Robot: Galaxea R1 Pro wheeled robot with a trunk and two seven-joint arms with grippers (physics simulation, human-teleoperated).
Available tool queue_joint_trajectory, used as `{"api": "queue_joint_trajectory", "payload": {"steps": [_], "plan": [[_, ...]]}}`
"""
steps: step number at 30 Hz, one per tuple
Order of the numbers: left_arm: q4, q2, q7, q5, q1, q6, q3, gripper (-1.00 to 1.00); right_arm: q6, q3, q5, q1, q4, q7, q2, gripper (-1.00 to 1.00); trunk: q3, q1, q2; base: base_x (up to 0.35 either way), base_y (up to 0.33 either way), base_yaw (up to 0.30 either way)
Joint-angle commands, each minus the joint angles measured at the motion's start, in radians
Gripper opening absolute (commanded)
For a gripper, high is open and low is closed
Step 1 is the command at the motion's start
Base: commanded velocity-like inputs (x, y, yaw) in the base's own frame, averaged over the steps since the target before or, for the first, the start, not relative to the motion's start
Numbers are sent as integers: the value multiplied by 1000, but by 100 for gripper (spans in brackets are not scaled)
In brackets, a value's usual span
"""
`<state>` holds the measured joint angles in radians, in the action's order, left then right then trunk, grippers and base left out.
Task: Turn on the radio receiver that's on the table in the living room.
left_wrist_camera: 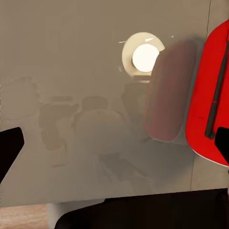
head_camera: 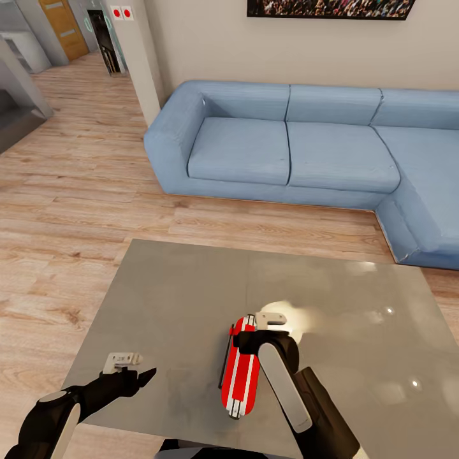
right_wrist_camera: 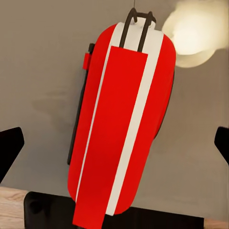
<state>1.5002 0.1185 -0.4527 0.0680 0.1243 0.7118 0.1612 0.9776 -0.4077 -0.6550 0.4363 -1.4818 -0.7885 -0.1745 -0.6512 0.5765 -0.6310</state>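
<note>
The red radio receiver (head_camera: 240, 368) stands on the glossy grey table (head_camera: 178, 299) near its front edge, its white-striped narrow edge facing up. Its dark wire handle (right_wrist_camera: 138, 26) shows at one end; the dial is hidden. My right gripper (head_camera: 250, 331) hovers right over the radio's far end and is open. In the right wrist view the radio (right_wrist_camera: 121, 124) lies between the wide-spread black fingertips (right_wrist_camera: 9, 149). My left gripper (head_camera: 132, 373) is open, low over the table, left of the radio. In the left wrist view the radio (left_wrist_camera: 210, 90) sits off to one side, mirrored in the tabletop.
A blue L-shaped sofa (head_camera: 287, 146) stands beyond the table, under a framed crowd picture (head_camera: 328, 7). Light wood floor (head_camera: 76, 191) lies to the left, leading past a white pillar (head_camera: 137, 57) to a hallway. A lamp glare (head_camera: 290, 315) shines on the tabletop.
</note>
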Motion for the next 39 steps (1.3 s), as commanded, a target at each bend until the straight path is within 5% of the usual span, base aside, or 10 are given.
{"api": "queue_joint_trajectory", "payload": {"steps": [1,7,14,39], "plan": [[0,0,0,0,0,0,0,100,1,0,0,0,1,0,0,100,0,0,0,0,0,0],[0,0,0,1,0,0,0,100,7,-3,-1,16,18,0,0,100,0,0,0,0,0,0],[0,0,0,1,0,0,0,100,-6,-51,-4,51,81,0,0,100,0,0,0,0,0,0],[0,0,0,0,0,0,0,100,-68,-54,-13,117,241,5,0,100,0,0,0,0,0,0]]}}
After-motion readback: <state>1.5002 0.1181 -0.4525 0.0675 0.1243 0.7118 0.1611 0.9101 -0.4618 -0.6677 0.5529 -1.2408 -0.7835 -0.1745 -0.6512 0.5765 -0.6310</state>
